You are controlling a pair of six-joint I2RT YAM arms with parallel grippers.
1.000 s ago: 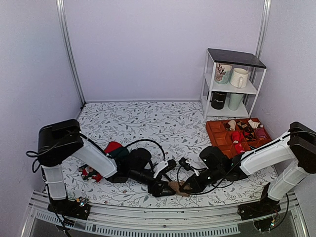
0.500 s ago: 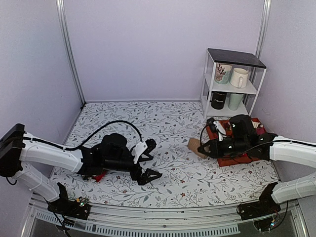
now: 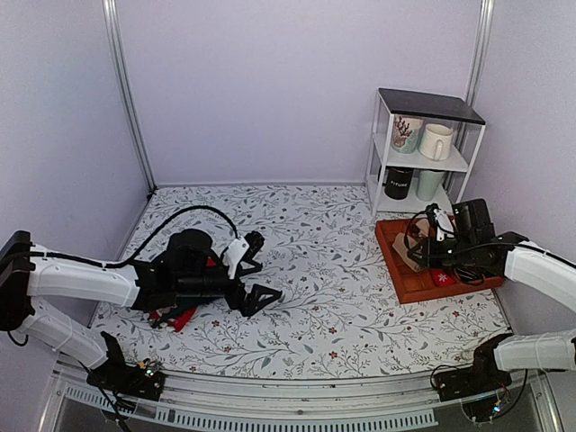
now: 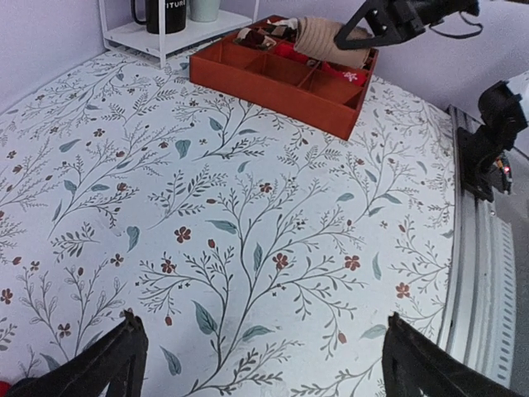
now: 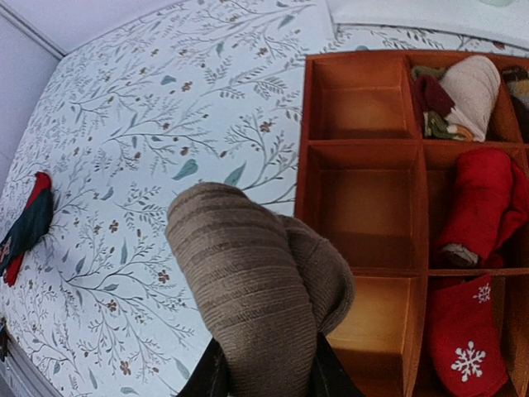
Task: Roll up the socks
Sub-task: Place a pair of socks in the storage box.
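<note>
Tan sock roll (image 5: 248,281), pinched in right fingers (image 5: 205,380), long axis continuing theirs

The left arm (image 3: 81,281) stretches low and nearly straight from the left edge toward the middle, white forearm leading into a black wrist. The left pincer (image 3: 261,268) points right, its jaws spread wide with nothing between them. The right arm (image 3: 540,265) bends in from the right edge, elbow out, forearm angled leftward. The right pincer (image 3: 419,249) points left, its jaws clamped on the rolled tan-brown socks (image 5: 248,281).
</note>
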